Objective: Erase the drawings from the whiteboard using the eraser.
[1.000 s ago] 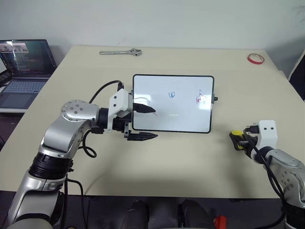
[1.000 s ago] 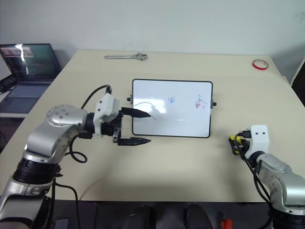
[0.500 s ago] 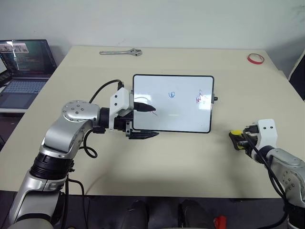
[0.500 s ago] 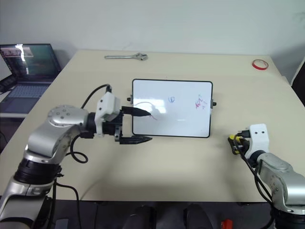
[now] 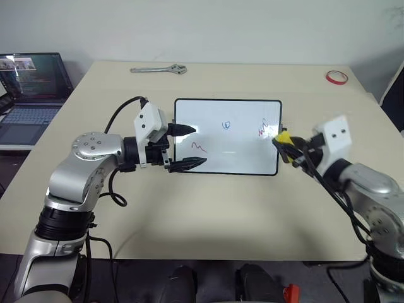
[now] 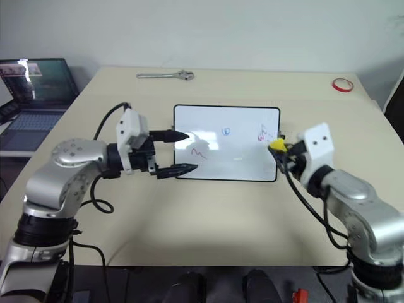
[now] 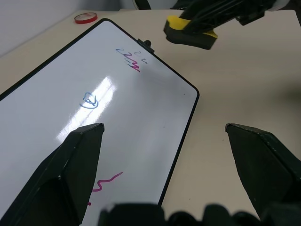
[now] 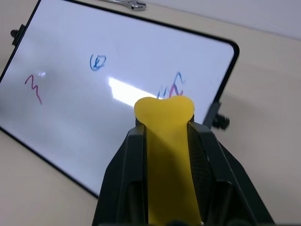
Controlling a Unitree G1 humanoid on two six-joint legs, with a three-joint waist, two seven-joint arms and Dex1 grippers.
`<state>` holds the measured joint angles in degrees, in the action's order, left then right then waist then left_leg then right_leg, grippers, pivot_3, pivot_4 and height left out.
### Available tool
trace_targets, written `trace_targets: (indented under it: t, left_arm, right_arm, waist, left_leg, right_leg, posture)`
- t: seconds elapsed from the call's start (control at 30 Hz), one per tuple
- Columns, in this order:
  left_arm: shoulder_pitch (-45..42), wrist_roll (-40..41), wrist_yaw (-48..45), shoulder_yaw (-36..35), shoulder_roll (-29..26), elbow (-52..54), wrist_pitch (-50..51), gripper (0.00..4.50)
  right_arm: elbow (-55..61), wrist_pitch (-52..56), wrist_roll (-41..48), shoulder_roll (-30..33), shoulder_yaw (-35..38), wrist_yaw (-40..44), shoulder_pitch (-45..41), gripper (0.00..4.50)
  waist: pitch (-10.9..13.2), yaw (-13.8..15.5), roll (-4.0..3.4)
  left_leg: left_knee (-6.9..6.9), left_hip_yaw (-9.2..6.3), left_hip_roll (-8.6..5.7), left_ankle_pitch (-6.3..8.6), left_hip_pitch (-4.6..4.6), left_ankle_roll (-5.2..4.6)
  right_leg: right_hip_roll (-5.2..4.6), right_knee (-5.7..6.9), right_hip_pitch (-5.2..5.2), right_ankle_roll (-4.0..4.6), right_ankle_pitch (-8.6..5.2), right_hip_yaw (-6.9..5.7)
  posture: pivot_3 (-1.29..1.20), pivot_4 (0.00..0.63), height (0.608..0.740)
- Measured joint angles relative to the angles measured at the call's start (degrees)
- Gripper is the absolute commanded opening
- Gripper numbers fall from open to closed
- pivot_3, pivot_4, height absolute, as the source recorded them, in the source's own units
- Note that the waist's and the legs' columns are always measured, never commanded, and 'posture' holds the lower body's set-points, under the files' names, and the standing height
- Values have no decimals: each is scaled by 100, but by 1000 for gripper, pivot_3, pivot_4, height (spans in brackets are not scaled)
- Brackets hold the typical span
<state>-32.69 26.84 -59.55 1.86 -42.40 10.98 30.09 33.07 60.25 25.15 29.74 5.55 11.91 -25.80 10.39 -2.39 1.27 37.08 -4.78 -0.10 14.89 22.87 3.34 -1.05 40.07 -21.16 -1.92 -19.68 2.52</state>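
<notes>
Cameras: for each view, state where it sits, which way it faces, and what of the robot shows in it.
Left and right eye views: on the head, looking forward and down at the table, the whiteboard and both arms.
Left wrist view: on the left arm, looking along the open left gripper across the whiteboard toward the eraser.
Right wrist view: on the right arm, looking along the right gripper, shut on the eraser, at the drawings.
Shared: all show the whiteboard, drawings and yellow eraser.
</notes>
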Motion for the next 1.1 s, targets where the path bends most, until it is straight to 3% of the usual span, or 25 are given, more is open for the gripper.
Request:
trace_targets:
  t: [0.27, 0.57, 1.1]
  left_arm:
    - [131, 146, -4, -34, 22, 101, 78, 4500]
    - [266, 203, 34, -40, 83, 245, 79, 4500]
    - [327, 191, 144, -194, 43, 273, 69, 4500]
  right_arm:
    - [-1576, -976, -1273, -401, -1111, -370, -929, 856]
    - [-2423, -1575, -1883, -734, -1289, -320, -1300, 856]
    - [-1787, -1125, -2003, -380, -1585, 576, -675, 672]
  waist:
    - [0, -60, 0]
    - [0, -74, 0]
    - [-3, -81, 2]
  left_leg:
    - [-1, 3, 2, -1, 4, 2]
    - [-1, 3, 3, -1, 5, 2]
    - [16, 1, 2, -6, -10, -3]
  right_leg:
    - [-7, 3, -9, 0, 0, 3]
    - [-7, 5, -12, 1, 0, 2]
    - [-6, 44, -6, 1, 1, 4]
  posture:
    - [0, 150, 740]
    - [0, 150, 740]
    - [0, 150, 740]
